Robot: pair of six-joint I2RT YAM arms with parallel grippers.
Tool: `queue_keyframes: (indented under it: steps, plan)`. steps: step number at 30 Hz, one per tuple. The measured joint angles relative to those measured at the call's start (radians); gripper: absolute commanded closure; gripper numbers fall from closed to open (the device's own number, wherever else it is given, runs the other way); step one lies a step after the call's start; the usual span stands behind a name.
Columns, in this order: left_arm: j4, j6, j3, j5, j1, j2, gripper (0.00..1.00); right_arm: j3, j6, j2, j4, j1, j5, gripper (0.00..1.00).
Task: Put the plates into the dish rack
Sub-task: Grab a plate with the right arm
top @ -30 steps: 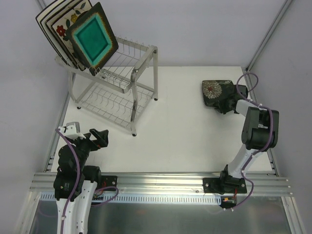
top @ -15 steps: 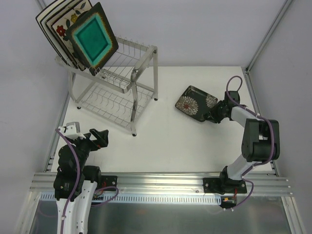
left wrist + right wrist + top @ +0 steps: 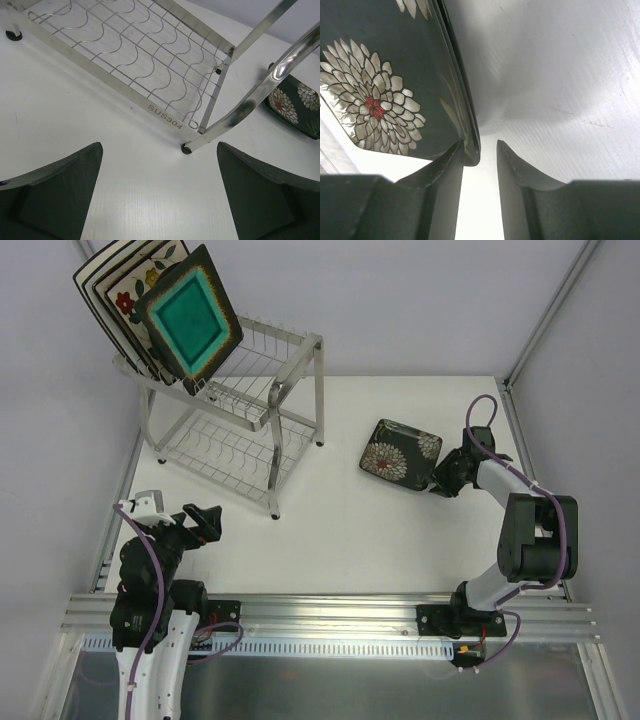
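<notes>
With the left hand (image 3: 159,150) wide and the right hand (image 3: 481,147) parted narrowly against the rim of the dark white-bloomed plate (image 3: 401,452), a shallow pinch there could drop it.

White table (image 3: 380,530), pale grey walls (image 3: 420,300) (evenly lit), aluminium rail (image 3: 330,615)

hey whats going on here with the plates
The right claw sits at the corner of a dark square plate with white blooms on the white table, its jaws loosely around the rim, not clamped. The other plates, a dark teal-centred one in front, stand in the top tier of the shiny silver wire dish rack. The left claw hangs wide open and empty near the rack.
</notes>
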Motion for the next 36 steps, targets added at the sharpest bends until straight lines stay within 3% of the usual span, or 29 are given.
queue_keyframes:
  steps: [21, 29, 36]
  plan:
    - [0.0, 0.0, 0.0, 0.0, 0.003, 0.0, 0.01, 0.013, -0.02, 0.007, -0.008, 0.007, 0.013, 0.82]
    - [0.0, 0.0, 0.0, 0.0, 0.003, 0.0, 0.01, 0.023, -0.027, 0.009, -0.011, 0.008, 0.019, 0.99]
    - [0.0, 0.0, 0.0, 0.0, 0.003, 0.0, 0.01, 0.047, -0.04, 0.007, -0.047, 0.01, 0.024, 0.99]
